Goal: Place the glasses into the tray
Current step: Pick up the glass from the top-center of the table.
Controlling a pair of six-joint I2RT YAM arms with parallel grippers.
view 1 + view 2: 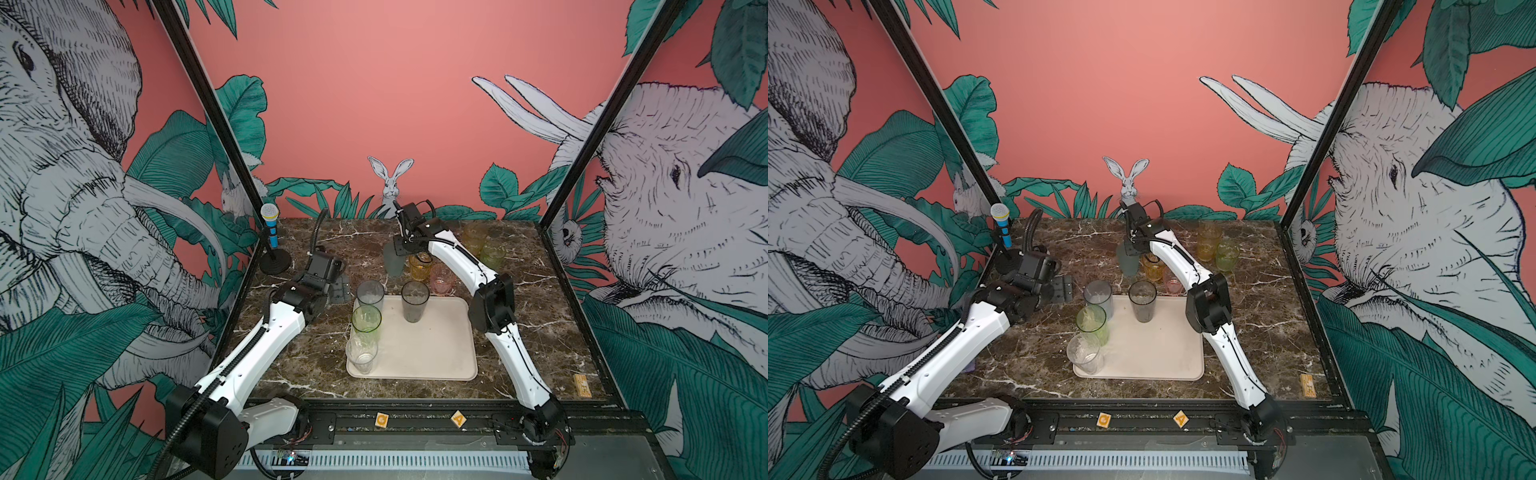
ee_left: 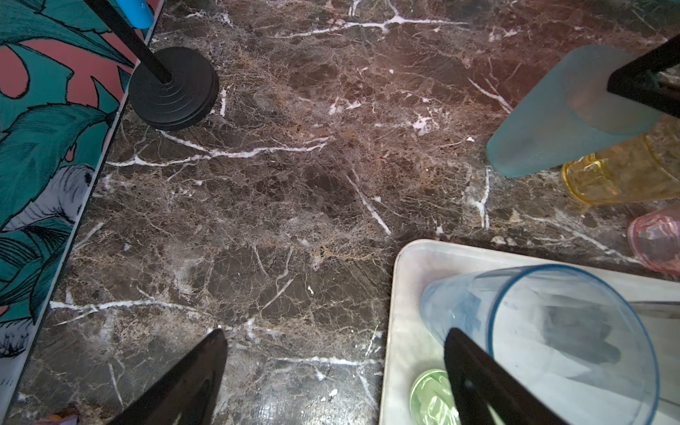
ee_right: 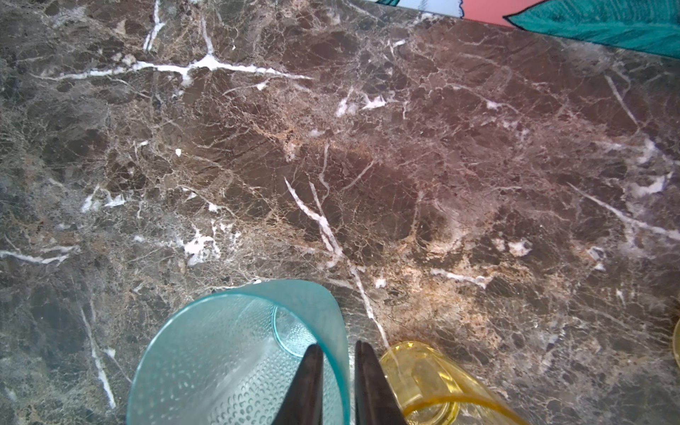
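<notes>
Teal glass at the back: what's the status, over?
Right gripper closing on frosted teal glass at its rim; left gripper open, empty. Frosted teal glass not yet in tray. Amber glass close beside it.

Marble table (image 1: 540,316) bearing tray (image 1: 440,349), glasses (image 1: 492,255).

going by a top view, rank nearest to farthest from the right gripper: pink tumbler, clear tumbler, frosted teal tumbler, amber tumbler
1. frosted teal tumbler, its rim between the right gripper's fingers
2. amber tumbler, just beside the teal one
3. pink tumbler, beyond the tray's far edge
4. clear tumbler, tray's near-left corner
</notes>
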